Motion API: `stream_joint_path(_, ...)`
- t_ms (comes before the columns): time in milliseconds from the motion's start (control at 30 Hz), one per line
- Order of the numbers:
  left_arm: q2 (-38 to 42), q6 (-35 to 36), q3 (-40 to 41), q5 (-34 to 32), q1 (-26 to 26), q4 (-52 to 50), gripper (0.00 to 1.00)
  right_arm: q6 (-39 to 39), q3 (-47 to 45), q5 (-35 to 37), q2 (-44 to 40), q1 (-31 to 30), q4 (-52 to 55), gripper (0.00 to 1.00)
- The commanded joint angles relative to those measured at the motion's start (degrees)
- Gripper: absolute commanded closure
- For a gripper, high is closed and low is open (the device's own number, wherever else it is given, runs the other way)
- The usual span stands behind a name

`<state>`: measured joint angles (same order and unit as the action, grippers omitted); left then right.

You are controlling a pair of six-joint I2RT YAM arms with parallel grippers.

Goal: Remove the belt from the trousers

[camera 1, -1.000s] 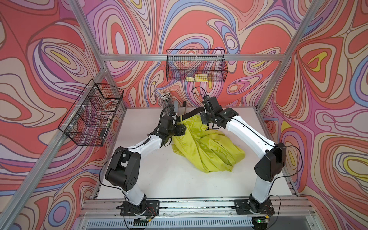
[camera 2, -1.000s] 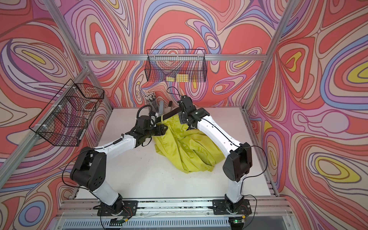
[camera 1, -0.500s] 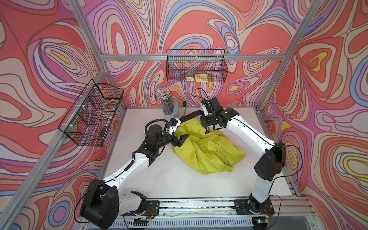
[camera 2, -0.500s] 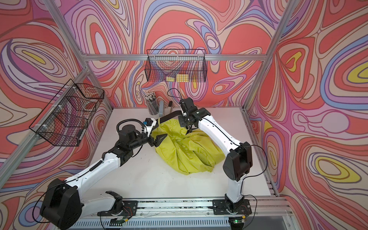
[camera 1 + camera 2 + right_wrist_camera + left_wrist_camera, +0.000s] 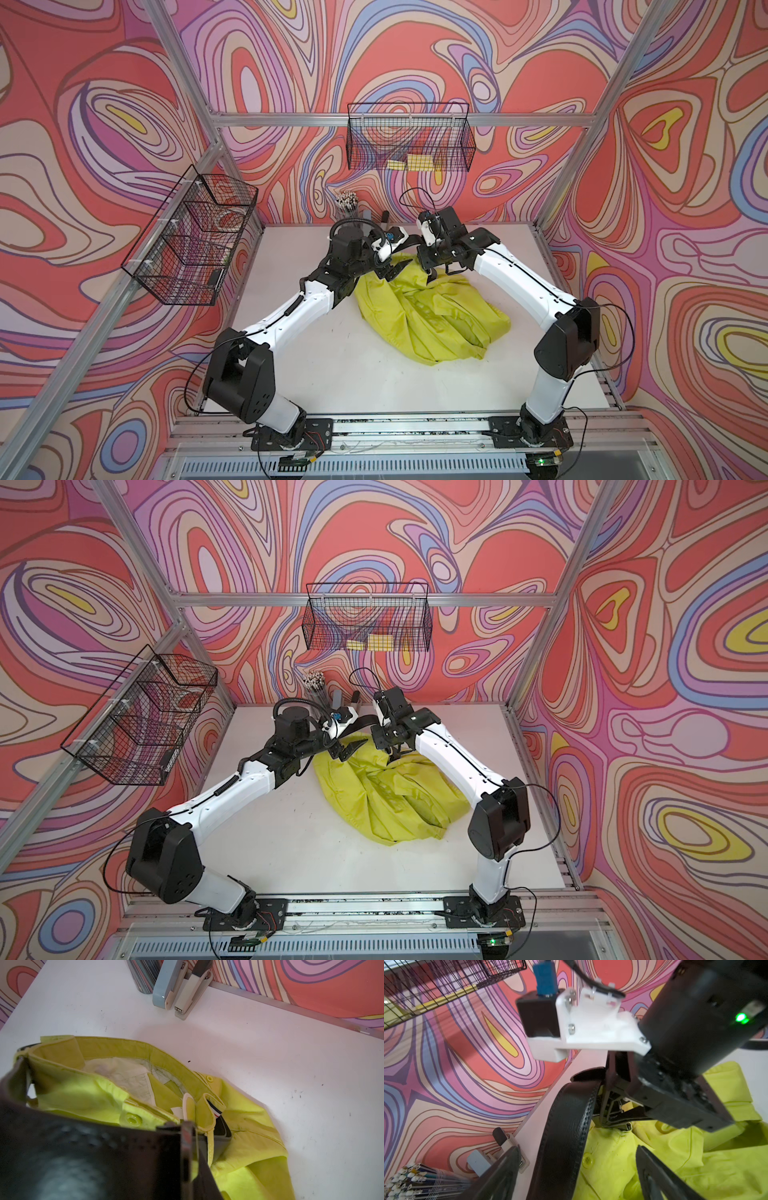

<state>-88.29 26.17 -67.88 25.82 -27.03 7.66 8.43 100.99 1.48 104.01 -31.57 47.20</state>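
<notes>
Left gripper [image 5: 577, 1147] gapes, jaws either side of the belt [image 5: 566, 1126]!
Right gripper [image 5: 614, 1120] pinches it raised off the trousers [image 5: 675, 1167], likely so left can grab.

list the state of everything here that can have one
belt, threaded through a trouser loop, long stretch arched free
trousers, crumpled, waistband gaping open
left gripper, jaws open either side of the belt
right gripper, jaws closed, apparently on the belt
blue stapler, closed, standing on end
grey stapler, closed, standing on end

Bright even light, soft shadows; belt [image 5: 93, 1142] blurred in right wrist view.
</notes>
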Motion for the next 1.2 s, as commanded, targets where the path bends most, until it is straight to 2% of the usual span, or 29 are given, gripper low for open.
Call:
stream_joint_path(0, -2.42, 4.34, -2.48, 0.0, -0.01, -6.27, 0.23, 1.55, -2.34, -6.63, -1.99, -0.24, 1.6, 1.0)
stream_joint_path(100, -3.08, 3.17, -3.65, 0.0, -0.04, -7.0, 0.46, 1.59, -4.58, -7.72, -2.14, -0.24, -0.32, 1.0)
stream_joint_path(267, -0.99, 0.84, -6.06, 0.81, -0.14, -8.05, 0.97, 1.24, -6.31, -8.58, -3.58, -0.24, -0.6, 1.0)
stream_joint_path(300, -0.44, -0.23, -6.87, 0.08, -0.13, -8.88, 1.0, 1.17, -6.91, -8.86, -4.4, -0.24, -1.24, 0.98)
stream_joint_path(333, 0.21, -1.52, -7.68, -1.05, -0.21, -9.66, 1.0, 1.24, -7.82, -8.87, -5.36, -0.24, -2.42, 0.88)
stream_joint_path(433, 1.35, -6.42, -10.93, -3.49, -0.14, -13.25, 1.0, 1.89, -12.63, -7.99, -10.07, -0.24, -8.69, 0.67)
stream_joint_path(533, 1.71, -12.4, -15.09, -4.66, -0.14, -18.78, 1.0, 2.52, -19.22, -6.55, -16.67, -0.29, -18.27, 0.56)
stream_joint_path(733, 2.93, -25.26, -17.94, -8.12, -0.19, -22.29, 1.0, 7.38, -38.96, -5.46, -30.85, -0.25, -46.21, 0.54)
stream_joint_path(833, 2.5, -28.3, -20.02, -8.59, -0.17, -25.85, 1.0, 9.58, -44.87, -1.7, -34.65, -0.24, -55.11, 0.54)
stream_joint_path(933, 1.49, -30.58, -22.67, -9.0, -0.19, -29.35, 1.0, 8.31, -43.53, -0.99, -34.01, -0.29, -56.36, 0.54)
stream_joint_path(1067, 1.34, -31.52, -23.04, -8.19, -0.19, -29.79, 1.0, 4.15, -35.0, -3.84, -28.66, -0.79, -50.07, 0.53)
stream_joint_path(1167, 1.37, -31.88, -23.0, -7.29, -0.19, -29.99, 1.0, 0.64, -31.22, -2.94, -25.46, -2.0, -48.78, 0.58)
